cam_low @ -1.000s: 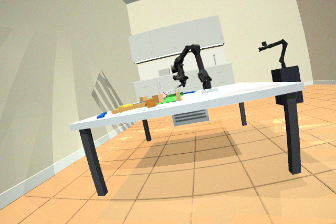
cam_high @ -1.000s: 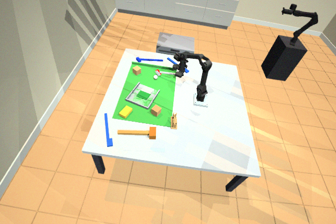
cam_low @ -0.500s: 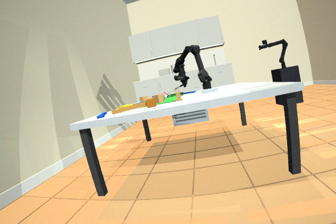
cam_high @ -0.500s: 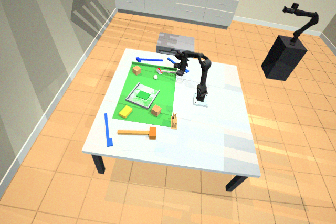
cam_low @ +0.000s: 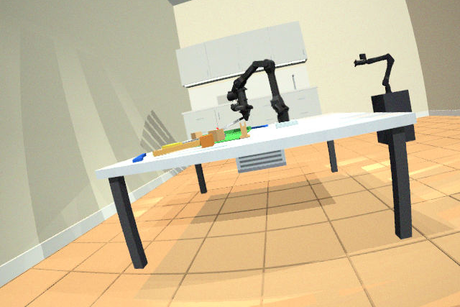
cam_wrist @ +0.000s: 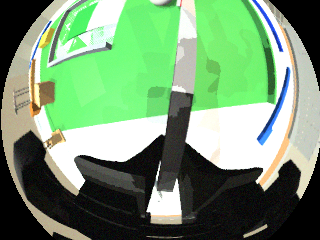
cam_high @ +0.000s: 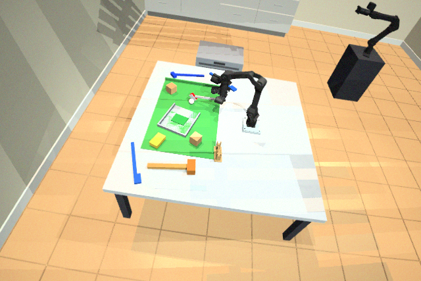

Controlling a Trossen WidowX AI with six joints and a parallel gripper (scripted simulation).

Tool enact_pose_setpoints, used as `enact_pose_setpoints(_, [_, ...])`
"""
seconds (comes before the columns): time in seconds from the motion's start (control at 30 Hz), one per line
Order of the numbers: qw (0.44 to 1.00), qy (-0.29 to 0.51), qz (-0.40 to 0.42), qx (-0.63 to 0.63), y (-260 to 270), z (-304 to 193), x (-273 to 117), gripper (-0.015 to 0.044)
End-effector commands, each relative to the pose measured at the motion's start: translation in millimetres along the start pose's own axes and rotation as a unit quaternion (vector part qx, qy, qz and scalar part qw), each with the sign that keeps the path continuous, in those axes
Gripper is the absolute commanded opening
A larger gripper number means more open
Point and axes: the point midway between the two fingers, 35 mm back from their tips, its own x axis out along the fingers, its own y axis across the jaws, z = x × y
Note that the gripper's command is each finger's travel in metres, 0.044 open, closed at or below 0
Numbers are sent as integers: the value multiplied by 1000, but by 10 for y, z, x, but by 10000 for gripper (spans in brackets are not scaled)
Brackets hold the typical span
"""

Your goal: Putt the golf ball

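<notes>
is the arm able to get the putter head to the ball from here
Probably yes. The gripper is shut on the putter, whose red head sits right beside the ball, with nothing between them.
</notes>
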Motion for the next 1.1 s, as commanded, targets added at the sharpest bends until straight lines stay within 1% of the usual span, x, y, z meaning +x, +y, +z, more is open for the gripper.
enact_pose_setpoints(0.0, [1000,-3,1,6,252,-47,2,0])
enact_pose_setpoints(0.2, [1000,-3,1,6,251,-39,-75,0])
enact_pose_setpoints(0.6, [1000,-3,1,6,252,-51,-591,0])
enact_pose_setpoints(0.67, [1000,-3,1,6,252,-52,-599,0])
enact_pose_setpoints(0.7, [1000,-1,1,4,250,-48,-506,0])
enact_pose_setpoints(1.07, [1000,-1,1,4,250,-48,-506,0])
